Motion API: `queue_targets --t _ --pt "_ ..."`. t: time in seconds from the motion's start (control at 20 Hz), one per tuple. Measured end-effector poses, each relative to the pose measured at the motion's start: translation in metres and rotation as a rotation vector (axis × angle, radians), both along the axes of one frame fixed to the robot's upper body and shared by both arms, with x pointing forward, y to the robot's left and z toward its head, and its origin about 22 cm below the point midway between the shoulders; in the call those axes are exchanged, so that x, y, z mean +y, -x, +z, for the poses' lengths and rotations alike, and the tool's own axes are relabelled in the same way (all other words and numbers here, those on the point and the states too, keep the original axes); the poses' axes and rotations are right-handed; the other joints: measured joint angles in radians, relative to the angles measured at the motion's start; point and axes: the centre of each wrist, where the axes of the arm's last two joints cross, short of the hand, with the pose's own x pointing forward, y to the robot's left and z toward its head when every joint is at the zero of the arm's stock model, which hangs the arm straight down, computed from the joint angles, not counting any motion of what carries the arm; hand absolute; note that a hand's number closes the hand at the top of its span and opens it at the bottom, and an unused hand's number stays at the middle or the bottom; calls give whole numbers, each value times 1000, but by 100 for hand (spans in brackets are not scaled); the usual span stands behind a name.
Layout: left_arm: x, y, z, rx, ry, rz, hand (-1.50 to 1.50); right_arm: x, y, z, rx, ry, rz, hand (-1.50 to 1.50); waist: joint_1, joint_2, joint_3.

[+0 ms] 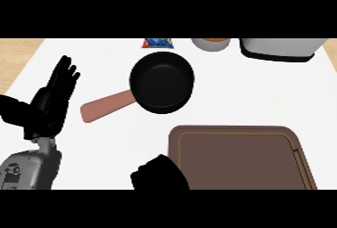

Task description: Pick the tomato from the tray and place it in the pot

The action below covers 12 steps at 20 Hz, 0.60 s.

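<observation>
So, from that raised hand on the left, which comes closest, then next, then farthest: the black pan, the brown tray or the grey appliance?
1. The black pan, just right of the left hand, its handle pointing toward it.
2. The brown tray, lower right.
3. The grey appliance, top right corner.

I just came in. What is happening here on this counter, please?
A robot works at a white counter. Its right robot hand is low at the left edge of the brown tray. No tomato shows on the tray, and whether that hand hides one cannot be seen. The black pan stands beyond the tray, and no tomato shows in it. The left robot hand rests open at the left, fingers up.
</observation>
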Motion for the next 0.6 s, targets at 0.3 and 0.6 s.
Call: queue_targets --t 0.3,0.6 --pt "1 -4 1 11 1 17 0 20 26 35 -132 -203 -83 150 -22 -8 2" --pt "4 -3 -4 20 4 40 0 27 30 74 -321 -426 -239 150 -42 -14 1"
